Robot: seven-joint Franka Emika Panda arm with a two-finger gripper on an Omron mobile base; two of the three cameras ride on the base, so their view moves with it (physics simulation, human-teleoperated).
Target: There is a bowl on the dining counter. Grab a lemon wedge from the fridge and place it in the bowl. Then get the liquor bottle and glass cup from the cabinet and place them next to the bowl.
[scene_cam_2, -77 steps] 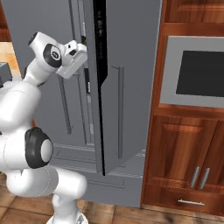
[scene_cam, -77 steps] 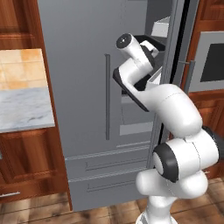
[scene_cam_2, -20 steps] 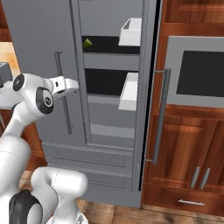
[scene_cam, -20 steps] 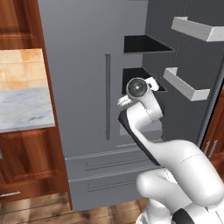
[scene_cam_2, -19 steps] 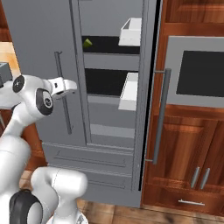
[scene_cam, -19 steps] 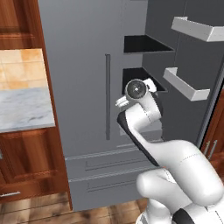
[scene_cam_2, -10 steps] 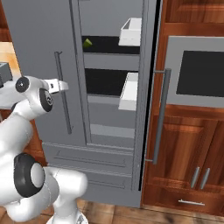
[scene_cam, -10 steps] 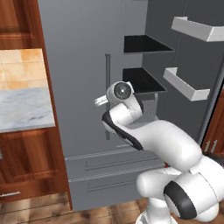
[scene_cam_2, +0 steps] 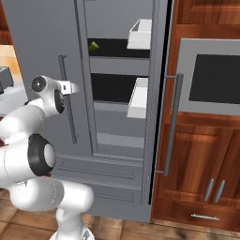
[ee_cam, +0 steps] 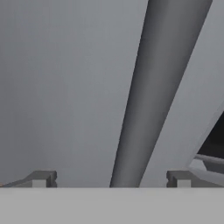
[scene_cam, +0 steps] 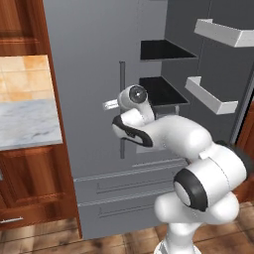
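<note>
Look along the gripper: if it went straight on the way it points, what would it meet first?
Most likely the handle of the closed left fridge door, which runs up between the open gripper fingertips in the hand view. How far off it is, the pictures do not settle.

Fridge [scene_cam: 89, 74] stands w/ right door open; left door is closed. Inside are two dark shelves. On the upper shelf [scene_cam_2: 117, 48] lies the lemon wedge [scene_cam_2: 94, 45], small and green-yellow, near the shelf's left edge and toward the back. The lower shelf [scene_cam_2: 112, 87] is dark; cannot tell if sth lies on it. White door bins [scene_cam: 223, 32] hang on the open door. Left of the fridge is a marble counter [scene_cam: 27, 124], its front edge above wooden cabinets. Floor [scene_cam: 59, 240] is wood planks.
</note>
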